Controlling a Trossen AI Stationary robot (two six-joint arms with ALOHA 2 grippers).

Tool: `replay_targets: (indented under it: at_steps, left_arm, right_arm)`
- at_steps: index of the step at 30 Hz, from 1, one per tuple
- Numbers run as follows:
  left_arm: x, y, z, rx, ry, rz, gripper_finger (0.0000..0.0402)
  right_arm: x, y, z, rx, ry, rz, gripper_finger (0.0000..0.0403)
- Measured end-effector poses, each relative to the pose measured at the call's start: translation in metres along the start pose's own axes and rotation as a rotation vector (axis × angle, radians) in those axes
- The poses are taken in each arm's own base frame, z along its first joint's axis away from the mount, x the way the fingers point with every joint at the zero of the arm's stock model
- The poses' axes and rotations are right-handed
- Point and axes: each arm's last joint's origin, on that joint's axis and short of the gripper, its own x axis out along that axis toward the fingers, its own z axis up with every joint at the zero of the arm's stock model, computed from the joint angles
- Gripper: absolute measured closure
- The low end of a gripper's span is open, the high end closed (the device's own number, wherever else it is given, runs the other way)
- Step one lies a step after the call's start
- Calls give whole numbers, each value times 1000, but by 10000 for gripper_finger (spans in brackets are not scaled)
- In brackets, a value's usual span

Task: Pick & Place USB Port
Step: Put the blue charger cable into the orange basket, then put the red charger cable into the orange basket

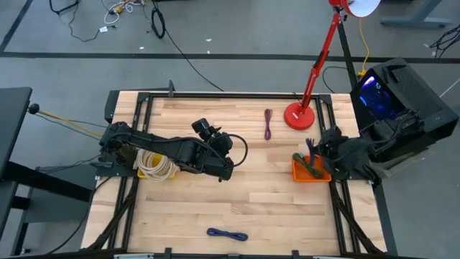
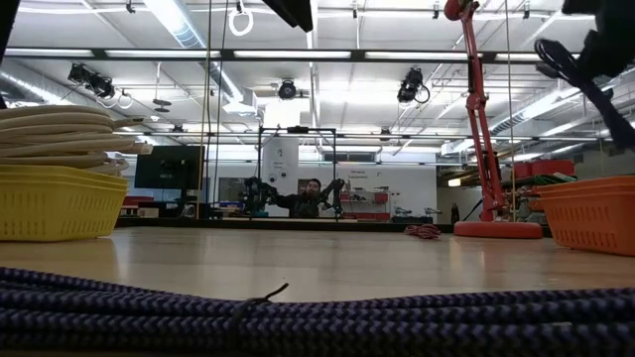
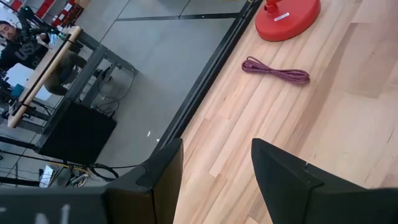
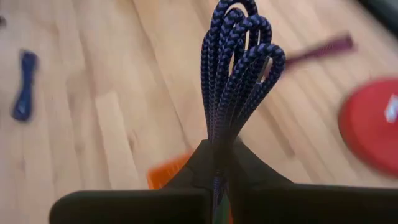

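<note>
Dark blue braided cable (image 2: 317, 302) fills the low view's foreground; from above it lies coiled (image 1: 227, 234) near the table's front edge. Right gripper (image 4: 219, 163) is clamped on a second coiled dark blue cable (image 4: 239, 59), loops sticking up past the closed fingers — held over the orange bin (image 1: 310, 171) at the table's right edge. Left gripper (image 3: 214, 171) hangs over mid-table, fingers apart, nothing between them. Purple cable (image 1: 268, 123) lies just beside the red lamp base (image 1: 300, 115). Yellow basket (image 2: 55, 198) with cream cable coils (image 1: 154, 164) sits on the left side.
</note>
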Motion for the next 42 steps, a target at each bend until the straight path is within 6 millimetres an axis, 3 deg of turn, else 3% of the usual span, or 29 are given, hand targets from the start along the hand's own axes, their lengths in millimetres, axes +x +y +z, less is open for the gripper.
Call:
replay_targets:
  at_steps: [10,19,25,34,42]
  left_arm:
    - [0,0,0,-19,0,0,207]
    - [0,0,0,-18,0,0,207]
    - [0,0,0,-19,0,0,207]
    - [0,0,0,-21,-1,-1,207]
    - [0,-1,0,-21,8,-18,207]
  right_arm:
    - [3,-1,-8,77,147,16,391]
    - [42,4,-33,52,301,0,391]
    - [53,5,-40,57,307,7,391]
    - [54,9,-37,52,282,49,295]
    - [55,8,-35,20,217,8,275]
